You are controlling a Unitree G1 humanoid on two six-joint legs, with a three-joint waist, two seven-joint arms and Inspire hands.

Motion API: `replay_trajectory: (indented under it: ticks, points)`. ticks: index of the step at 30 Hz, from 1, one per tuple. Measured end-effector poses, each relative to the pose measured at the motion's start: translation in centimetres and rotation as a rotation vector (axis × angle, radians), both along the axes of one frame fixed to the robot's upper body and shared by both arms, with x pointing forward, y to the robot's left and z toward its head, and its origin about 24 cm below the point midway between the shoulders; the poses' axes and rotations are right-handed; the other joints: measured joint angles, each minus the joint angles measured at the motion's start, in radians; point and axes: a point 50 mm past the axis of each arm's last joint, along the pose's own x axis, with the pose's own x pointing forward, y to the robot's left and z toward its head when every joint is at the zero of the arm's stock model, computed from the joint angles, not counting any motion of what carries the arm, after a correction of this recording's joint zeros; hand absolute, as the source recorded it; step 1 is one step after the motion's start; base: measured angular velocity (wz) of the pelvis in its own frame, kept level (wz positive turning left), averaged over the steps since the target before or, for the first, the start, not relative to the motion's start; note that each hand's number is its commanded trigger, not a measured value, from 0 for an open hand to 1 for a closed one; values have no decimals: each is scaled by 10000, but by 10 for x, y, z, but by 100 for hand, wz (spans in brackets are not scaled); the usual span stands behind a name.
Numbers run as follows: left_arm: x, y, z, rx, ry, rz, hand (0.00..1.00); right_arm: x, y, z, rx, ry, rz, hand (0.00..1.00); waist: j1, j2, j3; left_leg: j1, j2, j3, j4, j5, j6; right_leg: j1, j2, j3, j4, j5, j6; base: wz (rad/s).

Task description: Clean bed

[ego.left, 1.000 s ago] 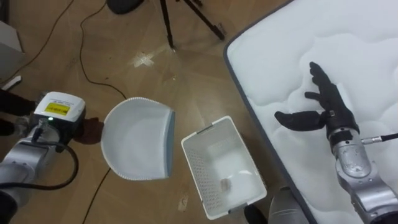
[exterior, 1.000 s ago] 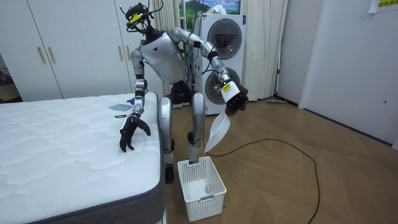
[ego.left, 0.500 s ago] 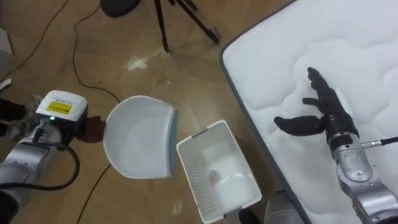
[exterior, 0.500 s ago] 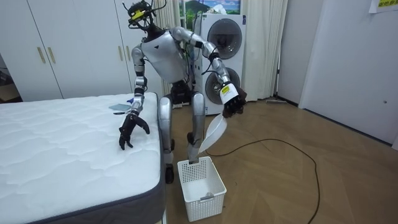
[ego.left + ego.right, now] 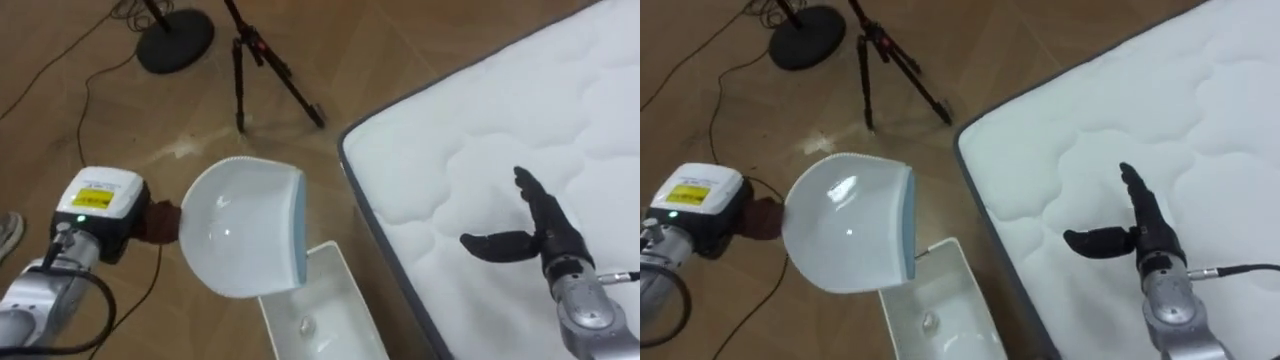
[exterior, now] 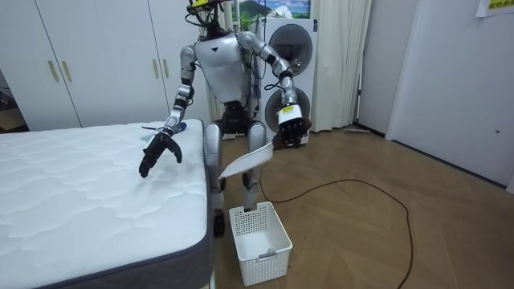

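Left of the bed (image 5: 480, 130) — dustpan (image 5: 245, 225) hangs above the basket (image 5: 320, 320), left hand (image 5: 155, 222) curled round its handle, open lip toward the bed. Right hand (image 5: 545, 235), fingers spread, hovers over the bed top — the nearer arm.

The bed (image 5: 480, 130), a white quilted mattress with a grey edge, takes up the right side of the left eye view, its corner pointing toward the middle of the frame. The wooden floor (image 5: 330, 40) takes the left side. On the floor a white basket (image 5: 340, 295) stands at the bottom centre, just beside the bed's edge. A round black stand base (image 5: 175, 42) and tripod legs (image 5: 265, 65) are at the top. In the room view a black cable (image 6: 405, 215) curves across the boards at the right.
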Motion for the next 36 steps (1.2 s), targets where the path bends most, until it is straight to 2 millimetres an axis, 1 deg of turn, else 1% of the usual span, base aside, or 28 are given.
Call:
replay_trajectory:
  ticks: [2, 3, 4, 5, 6, 7, 8, 9, 10, 11, 12, 13, 14, 15, 16, 17, 18, 19, 20, 22, 24, 26, 29, 32, 33, 34, 35, 36]
  points:
    - [-5, -8, -1, -442, -101, -23, 100, -4, 2, 1, 158, -171, -83, 0, 85, -146, -23, 262, 49, 302, -151, -9, 4, 137, -20, -242, -160, 119, -26, -55]
    - [-8, -14, -3, -711, -98, -55, 100, -8, 4, 1, 338, -243, -125, 0, 190, -192, -22, 476, 138, 574, -231, -78, 8, 249, -16, -577, -302, 251, -90, -78]
    - [-9, -16, -3, -833, -79, -50, 100, -10, 5, 1, 425, -239, -113, 0, 288, -238, -26, 593, 185, 795, -282, -99, 1, 287, -12, -736, -376, 324, -131, -102]
    - [-13, -19, -4, -1051, -129, -40, 100, -13, 7, 0, 522, -181, 2, 0, 402, -284, -18, 820, 277, 1170, -347, -188, -27, 368, -25, -942, -522, 477, -196, -114]
    - [-16, -20, -3, -1171, -158, -46, 100, -15, 9, -1, 623, -106, 49, 0, 458, -365, -12, 998, 317, 1491, -413, -247, -46, 411, -14, -1136, -581, 577, -257, -112]
    - [-17, -19, -3, -1222, -174, -32, 100, -15, 10, -1, 660, -71, 76, 0, 473, -395, -5, 1074, 329, 1605, -442, -285, -41, 412, -10, -1223, -614, 642, -281, -108]
    - [-18, -18, -3, -1318, -189, 16, 100, -16, 12, -1, 744, -71, 81, 0, 501, -461, 12, 1199, 372, 1889, -495, -329, -23, 419, 5, -1442, -720, 816, -325, -103]
    - [-19, -17, -3, -1351, -175, 92, 100, -16, 13, -1, 806, -69, 89, 0, 490, -477, 7, 1318, 473, 2288, -646, -355, 9, 515, 44, -1731, -974, 1043, -386, -99]
    - [-19, -16, -3, -1350, -134, 134, 100, -16, 14, -2, 861, -29, 85, 0, 507, -483, -16, 1376, 545, 2531, -751, -359, 16, 641, 72, -1901, -1050, 1153, -394, -103]
    - [-20, -16, -4, -1403, -26, 231, 100, -16, 15, -3, 932, 39, 174, 0, 652, -509, 0, 1564, 616, 3204, -937, -357, 19, 682, -90, -2574, -577, 951, -362, -119]
    - [-24, -16, -8, -1661, 151, 411, 100, -16, 16, -3, 963, 57, 224, 0, 764, -501, -22, 1806, 624, 3790, -1153, -357, 18, 859, -385, -3017, 124, 566, -181, -128]
    - [-26, -16, -9, -1836, 247, 507, 100, -16, 16, -2, 959, 42, 224, 0, 811, -503, -36, 1888, 623, 4054, -1235, -357, 17, 991, -575, -3198, 397, 350, -96, -132]
    - [-27, -16, -10, -2197, 412, 682, 100, -15, 16, -1, 959, -5, 234, 0, 872, -550, -47, 1975, 624, 4525, -1297, -358, 15, 1288, -1047, -3560, 784, -7, 1, -117]
    - [-27, -16, -11, -2488, 540, 891, 100, -14, 17, -1, 1004, -41, 230, 0, 928, -590, -42, 1947, 622, 4931, -1304, -357, 15, 1644, -1544, -3954, 937, -218, 136, -114]
    - [-28, -17, -12, -2615, 596, 993, 100, -14, 17, -1, 1047, -45, 220, 0, 971, -619, -47, 1931, 617, 5159, -1266, -357, 14, 1831, -1767, -4086, 913, -244, 198, -112]
    - [-28, -17, -13, -2743, 726, 1097, 100, -14, 18, -1, 1187, -52, 186, 0, 1180, -716, -54, 1853, 617, 5569, -1184, -357, 14, 2162, -2199, -4312, 832, -204, 262, -118]
    - [-28, -17, -13, -2757, 850, 1130, 100, -15, 19, -2, 1281, -48, 184, 0, 1226, -838, -62, 1741, 616, 5697, -1068, -357, 14, 2524, -2539, -4407, 392, 40, 510, -113]
    - [-28, -16, -13, -2762, 880, 1137, 100, -14, 19, -2, 1307, -62, 198, 0, 1239, -879, -59, 1689, 615, 5670, -1038, -357, 14, 2652, -2635, -4470, 104, 85, 651, -102]
    - [-27, -16, -13, -2779, 898, 1154, 100, -14, 21, -1, 1315, -100, 262, 0, 1292, -939, -27, 1602, 641, 5577, -961, -346, -4, 2705, -2639, -4526, -493, 74, 846, -100]
    - [-27, -16, -13, -2908, 970, 1150, 100, -14, 22, -2, 1290, -65, 338, 0, 1352, -976, -33, 1517, 736, 5340, -716, -337, -20, 2766, -2654, -4766, -915, 28, 953, -93]
    - [-24, -16, -9, -3253, 873, 1249, 100, -14, 26, -3, 1349, -58, 517, 0, 1092, -976, -32, 1449, 883, 5221, -574, -309, -74, 2811, -2573, -4878, -1208, 37, 1108, -50]
    - [-21, -16, -6, -3430, 682, 1267, 100, -14, 26, -3, 1352, -66, 522, 0, 888, -998, -19, 1446, 1004, 5190, -542, -270, -154, 2779, -2438, -4873, -1294, 71, 1127, -32]
    - [-22, -21, -7, -3775, 696, 1299, 100, -15, 27, -2, 1481, -86, 628, 0, 715, -1028, -37, 1510, 1258, 5305, -533, -125, -365, 2813, -2118, -4763, -1565, 239, 897, -29]
    - [-27, -26, -7, -3914, 845, 1152, 100, -14, 29, 2, 1596, -246, 915, 0, 439, -1032, -45, 1515, 1439, 5324, -540, 76, -437, 2859, -1875, -4725, -1783, 363, 715, -11]
    - [-31, -27, -10, -3944, 952, 1157, 100, -14, 29, 2, 1638, -228, 971, 0, 355, -1031, -65, 1525, 1512, 5322, -534, 151, -464, 2889, -1797, -4676, -1891, 373, 666, -8]
    - [-32, -26, -11, -3948, 1004, 1162, 100, -15, 28, 2, 1657, -223, 972, 0, 352, -1032, -64, 1537, 1551, 5321, -521, 180, -486, 2894, -1748, -4644, -1923, 379, 625, -15]
    - [-35, -26, -13, -3938, 1119, 1235, 100, -17, 27, 2, 1664, -203, 946, 0, 332, -1038, -62, 1569, 1581, 5196, -477, 259, -524, 2920, -1668, -4563, -1980, 404, 565, -25]
    - [-38, -25, -15, -3940, 1228, 1284, 100, -19, 25, 1, 1666, -164, 884, 0, 344, -1031, -64, 1582, 1590, 4792, -463, 311, -573, 2966, -1562, -4434, -2050, 435, 509, -29]
